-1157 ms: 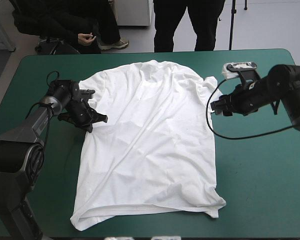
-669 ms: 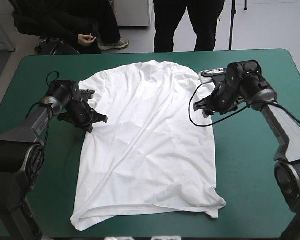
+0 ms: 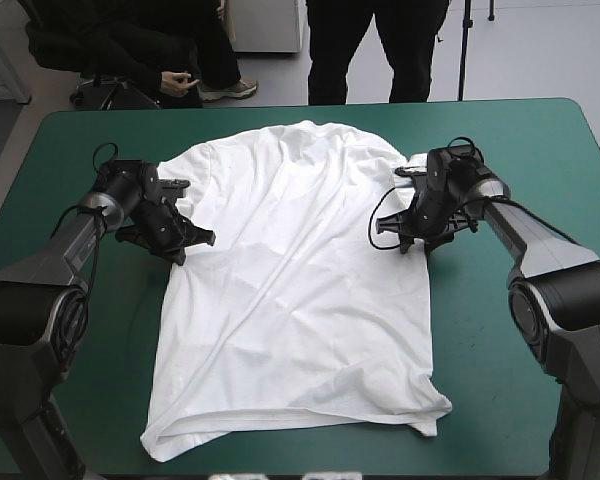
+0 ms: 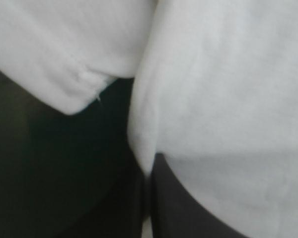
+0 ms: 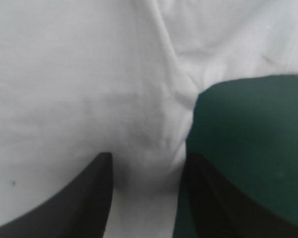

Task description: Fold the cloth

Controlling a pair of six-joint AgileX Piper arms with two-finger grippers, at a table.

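Soft, even light leaves the T-shirt (image 3: pixel 300 290) bright, with faint shadows in its creases.

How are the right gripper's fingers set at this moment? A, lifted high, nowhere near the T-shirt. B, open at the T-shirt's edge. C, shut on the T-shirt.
B: the right wrist view shows the right gripper with fingers apart, the edge of the T-shirt between them.
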